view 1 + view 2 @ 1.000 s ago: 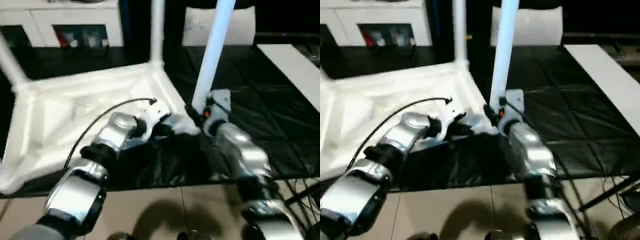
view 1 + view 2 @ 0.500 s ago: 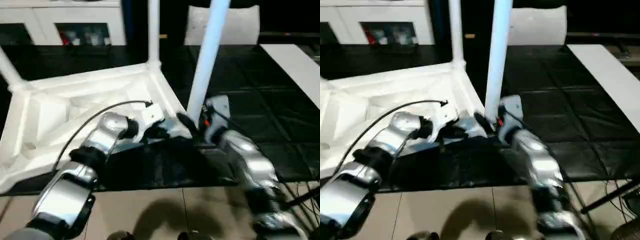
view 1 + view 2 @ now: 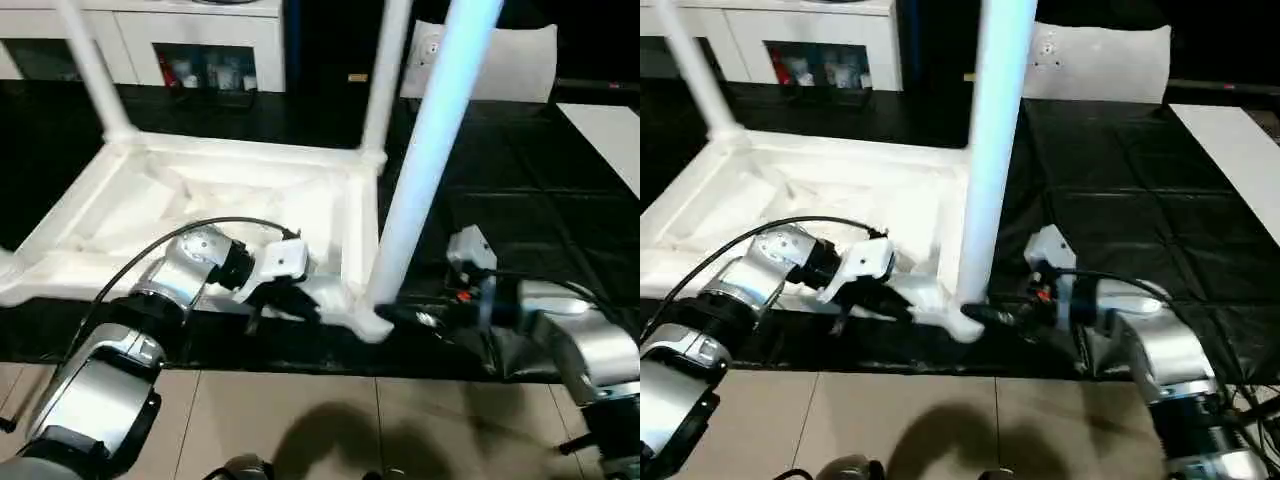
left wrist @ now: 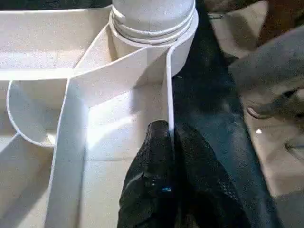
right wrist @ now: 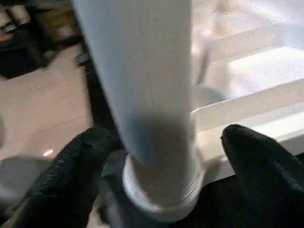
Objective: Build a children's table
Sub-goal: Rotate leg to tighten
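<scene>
Tabletop (image 3: 230,200) upside down on black desk (image 3: 560,200). Three legs (image 3: 435,150) seen standing in corner sockets; fourth probably missing, view cropped. Left gripper (image 4: 172,142) clamped on tabletop rim. Right gripper (image 5: 156,142) spread around nearest leg's base.

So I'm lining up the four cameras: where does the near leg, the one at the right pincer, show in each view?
Left eye: near leg rises right of centre to the top edge.
Right eye: it stands at centre.
Left wrist: its base sits at the top edge.
Right wrist: it runs down the middle.
Shared landmark: the corner socket holding its foot.
</scene>
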